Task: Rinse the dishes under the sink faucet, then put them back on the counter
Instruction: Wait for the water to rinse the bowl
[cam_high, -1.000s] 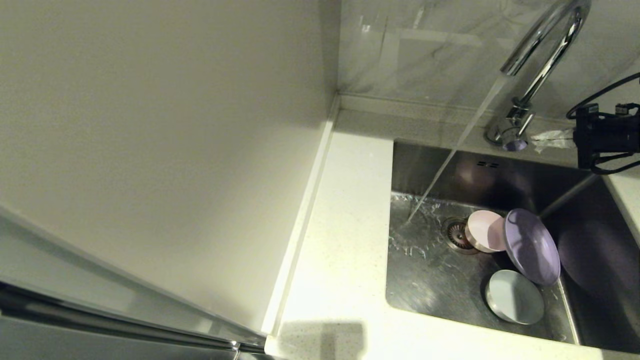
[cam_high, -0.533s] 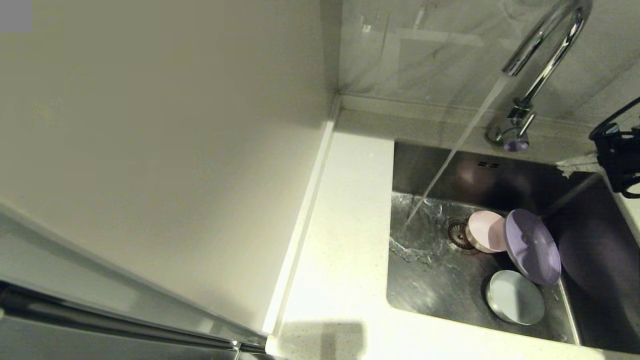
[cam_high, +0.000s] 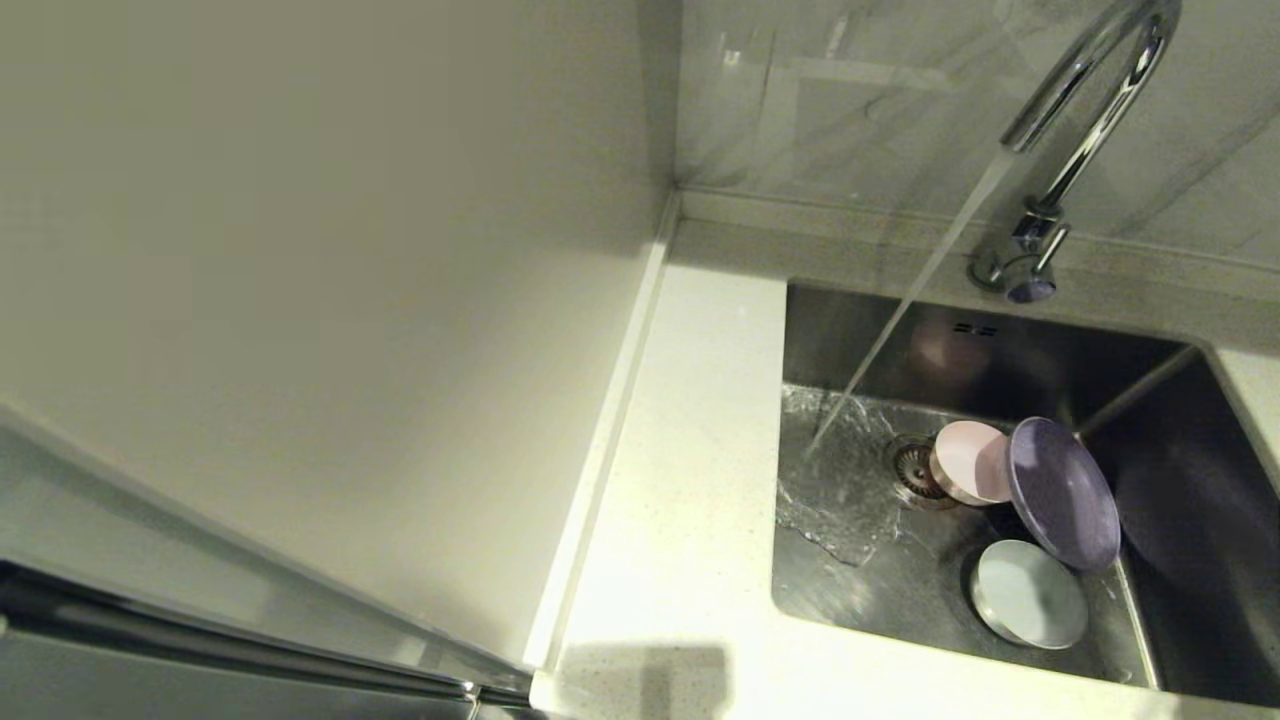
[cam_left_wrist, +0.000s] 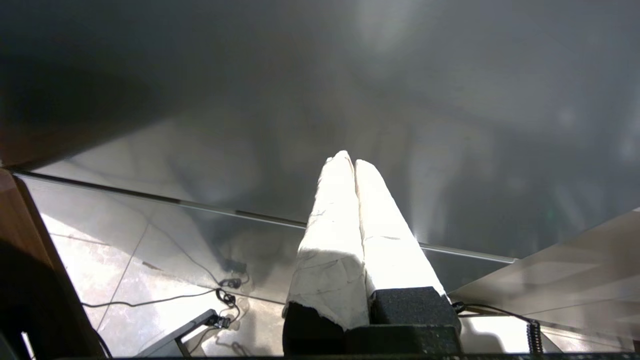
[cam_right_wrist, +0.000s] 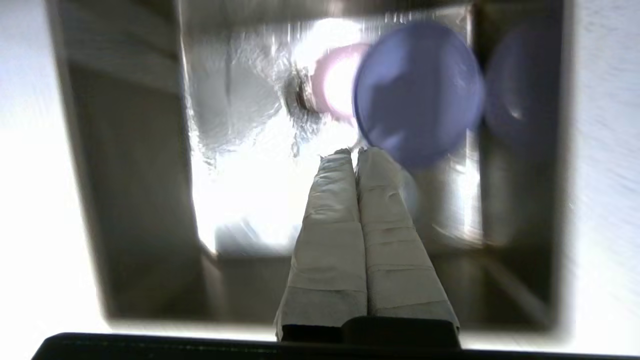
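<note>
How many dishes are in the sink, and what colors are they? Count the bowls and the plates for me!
Pink bowl: 1
Blue-white bowl: 1
Lilac plate: 1
Total: 3 dishes, 2 bowls and 1 plate, all down in the sink.

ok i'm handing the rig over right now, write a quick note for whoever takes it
Right gripper: shut, empty, above the sink.
Left gripper: shut, empty, parked away from the sink, over the floor.
Faucet is running; the stream lands on the sink floor left of the drain, on no dish.
Pink bowl, lilac plate and blue-white bowl are all in the sink.
Done: water on.
Left: rinse each dish and set it on the counter.
</note>
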